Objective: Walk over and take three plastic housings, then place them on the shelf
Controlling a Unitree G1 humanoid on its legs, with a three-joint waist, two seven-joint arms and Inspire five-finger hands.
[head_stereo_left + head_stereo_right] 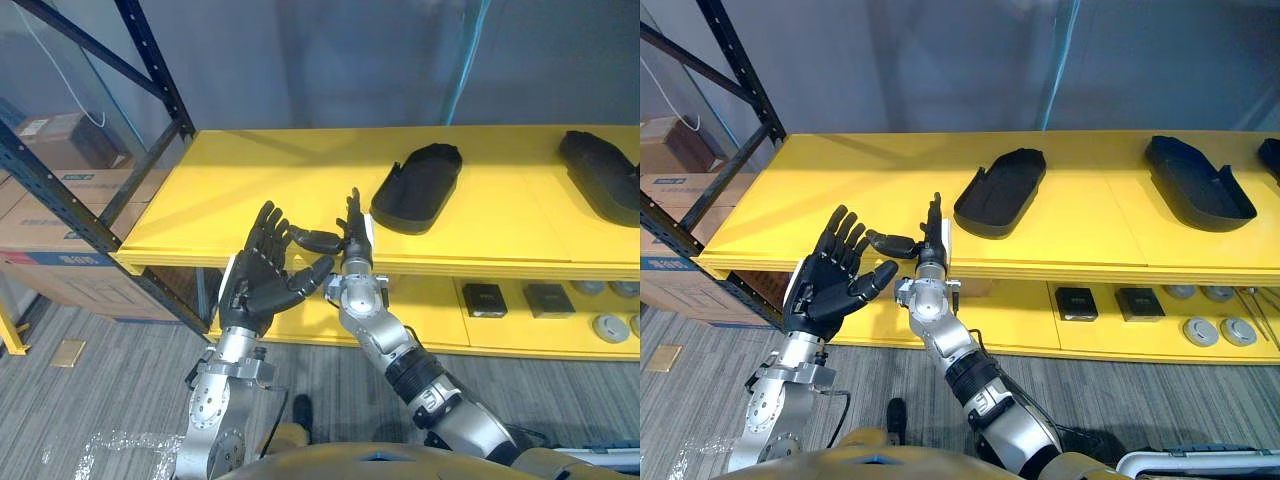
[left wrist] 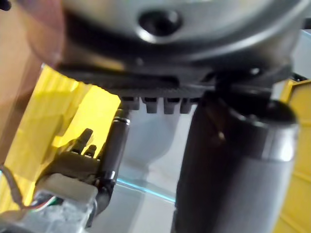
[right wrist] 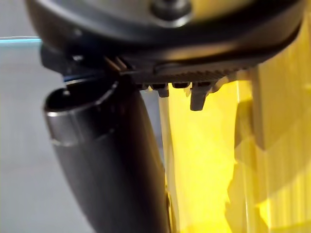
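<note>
Right up front, both hands are hanging empty in the air. The left hand (image 1: 255,275) is spreading its fingers wide, palm showing. The right hand (image 1: 352,240) just beside it is pointing straight fingers up, thumb sticking out toward the left one. Past them, the yellow shelf (image 1: 250,195) is carrying the black plastic housings: the first housing (image 1: 418,187) is sitting just beyond the right hand, and the second housing (image 1: 600,175) is lying well off to its right.

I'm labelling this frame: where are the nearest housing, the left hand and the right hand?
nearest housing (image 1: 418,187), left eye view, its hollow middle.
left hand (image 1: 253,285), left eye view, its palm.
right hand (image 1: 352,238), left eye view, the palm's edge.
</note>
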